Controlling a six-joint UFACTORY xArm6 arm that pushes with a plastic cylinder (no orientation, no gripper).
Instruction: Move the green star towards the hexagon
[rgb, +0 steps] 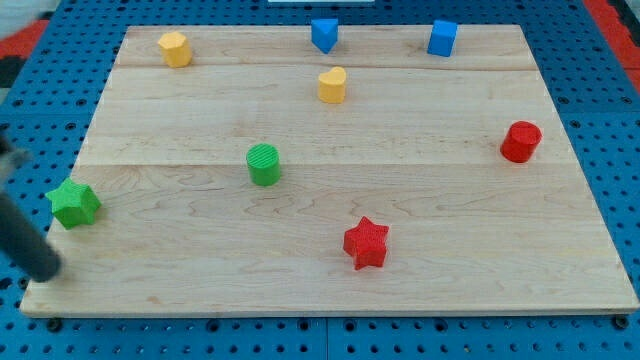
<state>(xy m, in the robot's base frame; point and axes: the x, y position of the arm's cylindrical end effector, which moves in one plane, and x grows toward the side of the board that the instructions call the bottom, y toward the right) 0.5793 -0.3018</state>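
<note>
The green star (75, 204) lies at the wooden board's left edge, low in the view. The yellow hexagon (174, 48) sits near the board's top left corner, well above and right of the star. My tip (44, 270) is at the end of the blurred dark rod that comes in from the view's left. It is moving just below and left of the green star, at the board's bottom left corner, a short gap from the star.
A green cylinder (264, 164) stands mid-board and a yellow heart (332, 85) above it. Two blue blocks (323, 34) (442, 37) lie along the top edge. A red cylinder (521, 141) is at the right and a red star (366, 243) at bottom centre.
</note>
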